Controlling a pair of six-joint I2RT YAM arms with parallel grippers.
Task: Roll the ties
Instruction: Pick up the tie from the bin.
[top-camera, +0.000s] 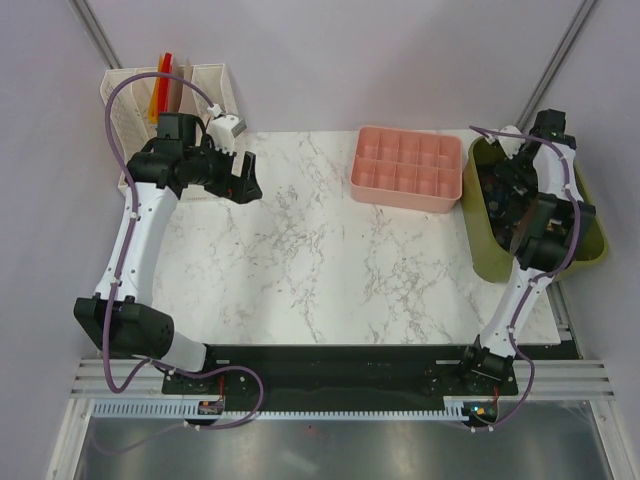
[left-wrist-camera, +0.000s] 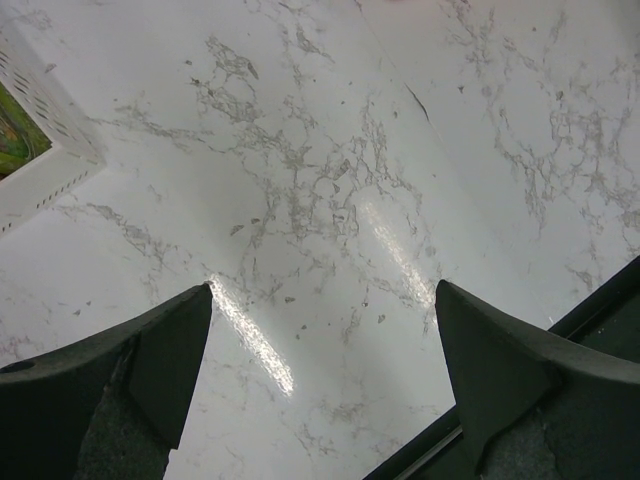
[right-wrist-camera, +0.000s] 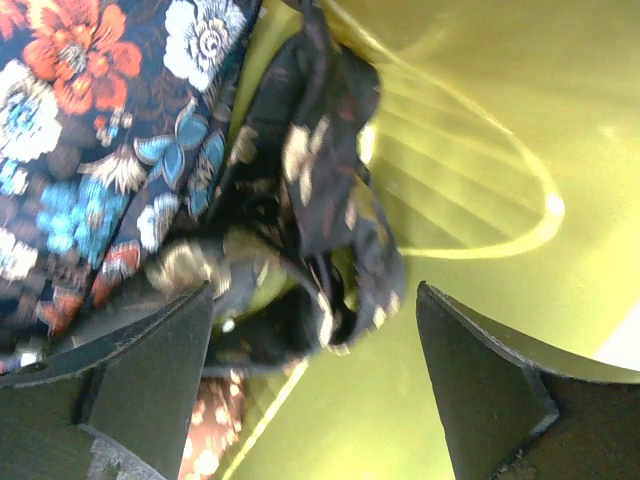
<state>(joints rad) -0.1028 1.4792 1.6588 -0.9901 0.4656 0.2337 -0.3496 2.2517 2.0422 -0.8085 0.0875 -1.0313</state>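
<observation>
I'm seeing right hand (right-wrist-camera: 312, 300) hanging spread apart over ties (right-wrist-camera: 300, 180) in green bin (right-wrist-camera: 480, 120) at 3 o'clock (left hand (left-wrist-camera: 325, 295) gaping over counter (left-wrist-camera: 330, 150), 10 o'clock).

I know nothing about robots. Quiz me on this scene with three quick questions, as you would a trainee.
1. True or false: the ties lie spread out flat on the table.
2. Pick one: the right arm's fingers hover over A) the pink tray, B) the green bin, C) the white organizer.
3. Fill in: the left arm's fingers stand ___, with only bare marble showing between them.

Key:
1. False: they lie heaped in the green bin.
2. B.
3. open.
</observation>
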